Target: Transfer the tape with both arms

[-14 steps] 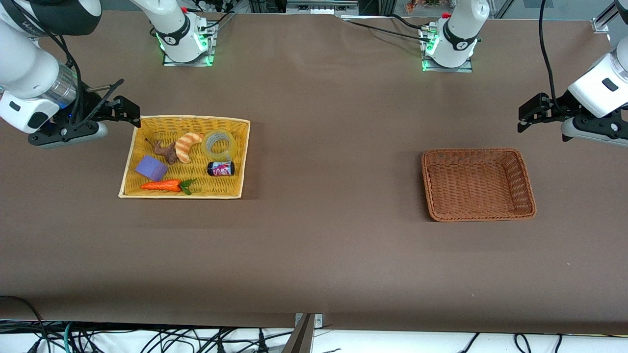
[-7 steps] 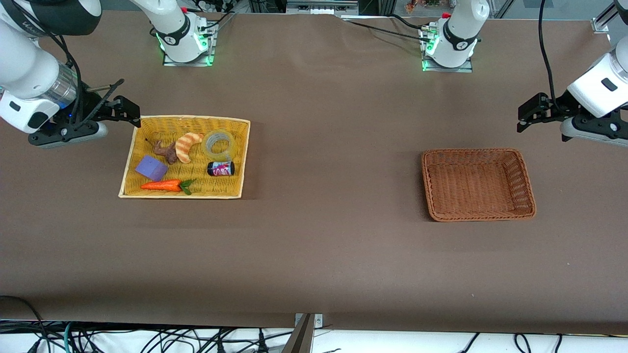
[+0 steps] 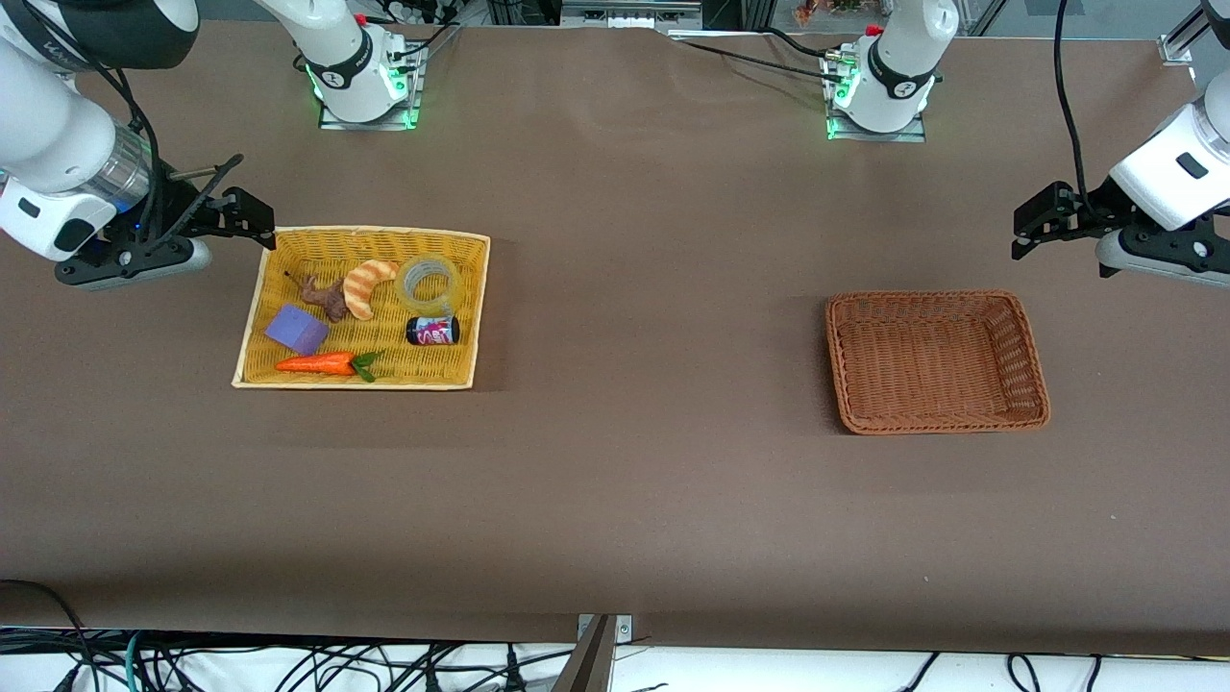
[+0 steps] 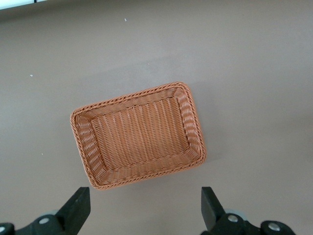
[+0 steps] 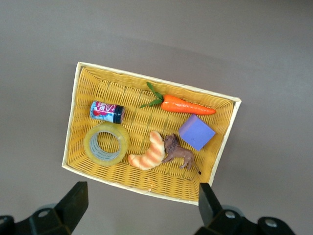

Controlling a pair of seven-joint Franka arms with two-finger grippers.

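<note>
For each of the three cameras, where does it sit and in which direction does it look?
Front view: high across the table, facing both arms' bases; shows the right claw by the yellow basket and the left claw.
Left wrist view: looks down on the empty brown basket; its open fingertips show.
Right wrist view: looks down on the yellow basket holding the tape; open fingertips show.
Each wrist view shares its basket with the front view.

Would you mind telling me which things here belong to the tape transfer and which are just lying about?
Belong to the job:
tape, in the yellow basket
right gripper, open, beside that basket
left gripper, open, near the brown basket

Lying about:
croissant toy
small can
carrot toy
purple block
animal figure
</note>
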